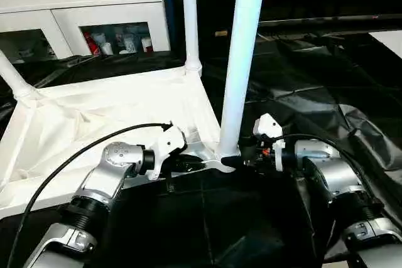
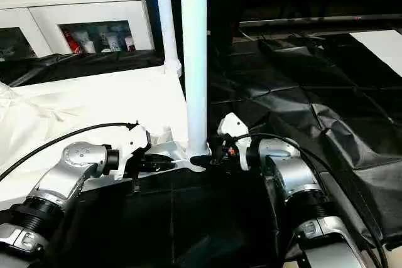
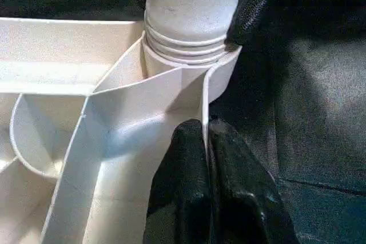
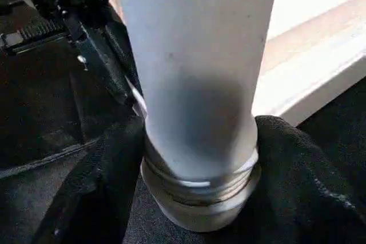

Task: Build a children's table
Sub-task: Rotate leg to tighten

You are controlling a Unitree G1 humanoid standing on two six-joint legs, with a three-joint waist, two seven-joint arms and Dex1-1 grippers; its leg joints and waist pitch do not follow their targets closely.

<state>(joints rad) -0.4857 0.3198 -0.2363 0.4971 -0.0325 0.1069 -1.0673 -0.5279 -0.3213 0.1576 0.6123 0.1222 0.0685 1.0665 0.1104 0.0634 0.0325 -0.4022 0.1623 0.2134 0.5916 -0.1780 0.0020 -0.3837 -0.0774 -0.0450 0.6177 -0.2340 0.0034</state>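
The white tabletop (image 1: 94,117) lies upside down on a black sheet, ribbed underside up. Three white legs stand in its corner sockets: one at the far left corner (image 1: 12,75), one at the far corner (image 1: 190,17), and one at the near corner (image 1: 242,61). My right gripper (image 1: 231,162) is shut on the near leg just above its threaded base (image 4: 200,198), a finger (image 4: 97,187) on each side. My left gripper (image 3: 205,141) is shut on the tabletop's thin rim wall (image 3: 204,98) right beside that socket (image 3: 189,55).
A white cabinet with glass doors (image 1: 81,4) stands at the back left. Crumpled black sheet (image 1: 326,98) covers the floor to the right and in front. A dark low bar (image 1: 326,22) runs across the back right. A black cable (image 1: 75,149) loops over my left forearm.
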